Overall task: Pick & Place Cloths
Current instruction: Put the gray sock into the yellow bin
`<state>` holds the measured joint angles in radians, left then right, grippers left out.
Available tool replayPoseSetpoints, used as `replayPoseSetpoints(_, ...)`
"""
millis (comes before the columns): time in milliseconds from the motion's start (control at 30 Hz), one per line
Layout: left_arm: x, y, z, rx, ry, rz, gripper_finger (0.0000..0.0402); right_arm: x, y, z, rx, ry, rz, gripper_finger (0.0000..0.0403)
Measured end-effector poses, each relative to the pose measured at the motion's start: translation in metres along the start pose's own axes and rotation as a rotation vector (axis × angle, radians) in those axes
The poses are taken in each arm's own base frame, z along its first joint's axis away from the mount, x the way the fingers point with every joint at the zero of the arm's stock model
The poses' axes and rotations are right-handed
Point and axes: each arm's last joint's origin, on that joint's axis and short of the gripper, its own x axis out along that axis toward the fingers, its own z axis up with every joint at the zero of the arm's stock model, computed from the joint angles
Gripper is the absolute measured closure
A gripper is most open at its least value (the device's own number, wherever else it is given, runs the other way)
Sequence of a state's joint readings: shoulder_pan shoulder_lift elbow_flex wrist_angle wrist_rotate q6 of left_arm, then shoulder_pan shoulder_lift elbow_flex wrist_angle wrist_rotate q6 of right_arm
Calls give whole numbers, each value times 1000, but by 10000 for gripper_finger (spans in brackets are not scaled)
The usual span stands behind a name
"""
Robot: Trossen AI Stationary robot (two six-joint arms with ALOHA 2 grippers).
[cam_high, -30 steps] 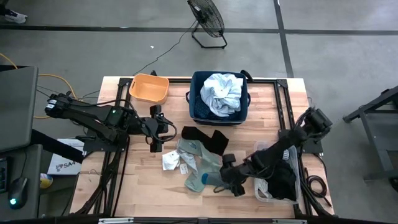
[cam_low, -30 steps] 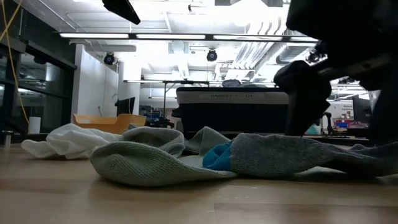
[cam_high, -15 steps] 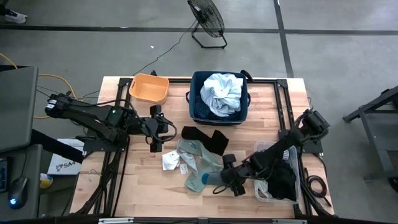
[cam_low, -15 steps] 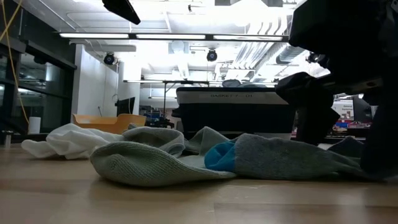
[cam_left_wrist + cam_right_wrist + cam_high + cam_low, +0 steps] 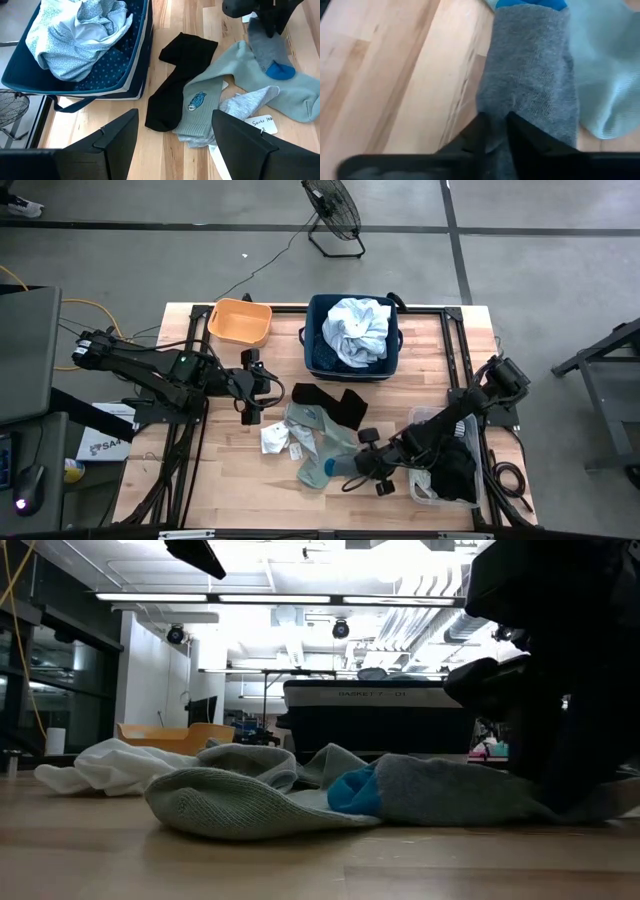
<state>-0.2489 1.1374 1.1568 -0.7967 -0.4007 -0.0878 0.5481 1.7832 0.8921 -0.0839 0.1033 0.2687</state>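
Navy fabric bin (image 5: 318, 358) at the far side of the table (image 5: 225, 480), filled with a pale blue-white shirt (image 5: 358, 330) lying over a dark-blue dotted shirt (image 5: 107, 72). Orange tub (image 5: 240, 321) just beside the bin, nothing visible inside. Clear shallow tray (image 5: 425, 490) at the table's right edge, well apart from the bin, with black pieces (image 5: 455, 465) piled in it. Between bin and tray, flat on the table: a black sock (image 5: 335, 402), grey-green socks (image 5: 312, 430), small white pieces (image 5: 275, 440) and a grey sock with blue toe (image 5: 330, 470). Right pincer (image 5: 368, 470) low over that grey sock (image 5: 532, 85), fingers nearly pressed together, pinching a fold of its cuff end. Left pincer (image 5: 250, 388) hanging above the table near the orange tub, fingers (image 5: 105, 145) spread apart, holding nothing.
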Motion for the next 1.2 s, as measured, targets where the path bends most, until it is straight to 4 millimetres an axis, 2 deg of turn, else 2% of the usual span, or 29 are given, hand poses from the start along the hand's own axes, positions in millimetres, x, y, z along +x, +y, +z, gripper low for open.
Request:
replayPoseSetpoints(133, 0, 0, 0, 0, 0, 0, 153, 0, 1, 0, 31, 9, 42, 389)
replayPoseSetpoints(367, 0, 0, 0, 0, 0, 0, 153, -6, 2, 4, 170, 8, 118, 399)
replayPoseSetpoints(533, 0, 0, 0, 0, -1, 0, 153, -28, 2, 15, 191, -69, 130, 399)
replayPoseSetpoints(700, 0, 0, 2, -10, -23, -2, 153, -59, -5, 29, 214, -211, 56, 399)
replayPoseSetpoints(900, 0, 0, 6, -14, -61, -5, 153, -90, -22, 43, 282, -403, -137, 399)
replayPoseSetpoints(1200, -1, -1, 13, -6, -128, -8, 153, -105, -42, 68, 242, -655, -262, 399)
